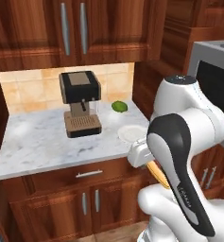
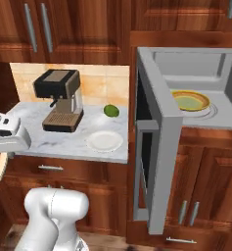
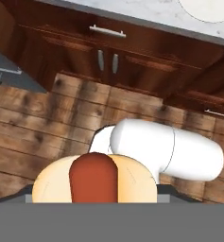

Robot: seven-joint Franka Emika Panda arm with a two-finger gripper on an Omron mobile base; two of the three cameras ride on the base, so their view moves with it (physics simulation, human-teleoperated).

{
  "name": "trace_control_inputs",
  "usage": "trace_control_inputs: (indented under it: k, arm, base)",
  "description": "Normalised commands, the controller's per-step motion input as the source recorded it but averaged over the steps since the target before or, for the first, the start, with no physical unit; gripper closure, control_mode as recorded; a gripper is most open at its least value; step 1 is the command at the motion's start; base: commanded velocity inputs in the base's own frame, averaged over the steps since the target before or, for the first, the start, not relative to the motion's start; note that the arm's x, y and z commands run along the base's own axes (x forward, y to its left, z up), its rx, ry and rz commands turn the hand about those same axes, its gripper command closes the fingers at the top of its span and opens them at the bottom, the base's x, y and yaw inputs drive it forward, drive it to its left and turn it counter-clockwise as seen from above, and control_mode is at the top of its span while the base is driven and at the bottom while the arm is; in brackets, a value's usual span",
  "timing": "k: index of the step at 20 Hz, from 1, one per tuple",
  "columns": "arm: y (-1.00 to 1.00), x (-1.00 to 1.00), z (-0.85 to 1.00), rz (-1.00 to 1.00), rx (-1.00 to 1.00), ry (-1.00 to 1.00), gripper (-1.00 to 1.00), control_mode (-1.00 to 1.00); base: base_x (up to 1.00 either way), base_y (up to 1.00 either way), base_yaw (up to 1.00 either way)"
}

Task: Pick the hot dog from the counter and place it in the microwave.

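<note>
The hot dog [image 3: 94,179], a reddish-brown sausage in a tan bun, fills the bottom of the hand view, end-on between the fingers. My gripper [image 1: 150,164] is shut on it, held off the counter [image 1: 42,142] in front of the cabinet fronts. The bun [image 1: 158,174] shows below the white hand, and again as the hot dog's tan strip [image 2: 0,169] at the left edge of the right base view. The microwave [image 2: 186,73] stands to the right with its door [image 2: 154,162] swung wide open. A yellow-green plate [image 2: 190,101] lies inside it.
On the counter stand a black-and-brown coffee machine [image 1: 80,101], a green lime [image 1: 119,107] and a white plate [image 1: 131,133]. Dark wooden cabinets run above and below. The open microwave door juts out toward the base. Wooden floor [image 3: 47,108] lies under the hand.
</note>
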Motion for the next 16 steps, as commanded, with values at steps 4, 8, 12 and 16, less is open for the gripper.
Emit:
trace_control_inputs:
  k: [4, 8, 12, 16]
  arm:
    - [0.0, 0.0, 0.0, 0.0, 0.0, 0.0, 1.0, 1.0]
    - [0.0, 0.0, 0.0, 0.0, 0.0, 0.0, 1.0, 1.0]
    - [0.0, 0.0, 0.0, 0.0, 0.0, 0.0, 1.0, 1.0]
    - [0.0, 0.0, 0.0, 0.0, 0.0, 0.0, 1.0, 1.0]
  base:
    - [-1.0, 0.0, -0.35]
    - [-1.0, -0.09, -0.31]
    - [-0.97, -0.38, -0.28]
    - [-0.09, -0.99, -0.11]
